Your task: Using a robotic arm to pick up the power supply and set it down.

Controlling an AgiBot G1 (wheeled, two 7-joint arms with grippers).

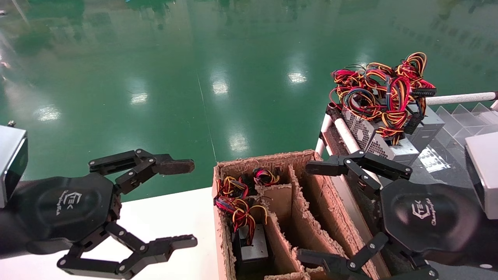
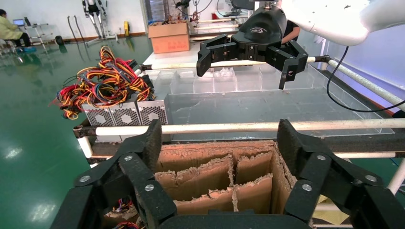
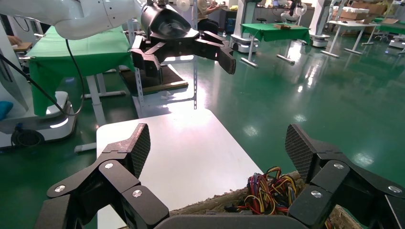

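The right tool is seen nearest, its fingers spread wide and holding nothing, poised above the right-hand side of the box. The left tool, likewise spread and empty, is held over the white bench just beside the box. The supply is found low in the box's left compartment, standing on end with its wires heaped on top. A clean grip is judged to be the main difficulty. The grey casing is largely covered by the wires, so a finger could be closed on cable instead of metal, and the supply could then swing or slip free. The ragged cardboard dividers leave little room, and a spread finger could be caught on an edge, or the whole box dragged upward. Loops could also be snagged on the neighbouring bundle in the compartment behind. Farther off, more supplies are stacked at the end of a rack, near its rail. If the supply is set down carelessly there, the stack could be nudged toward the floor.
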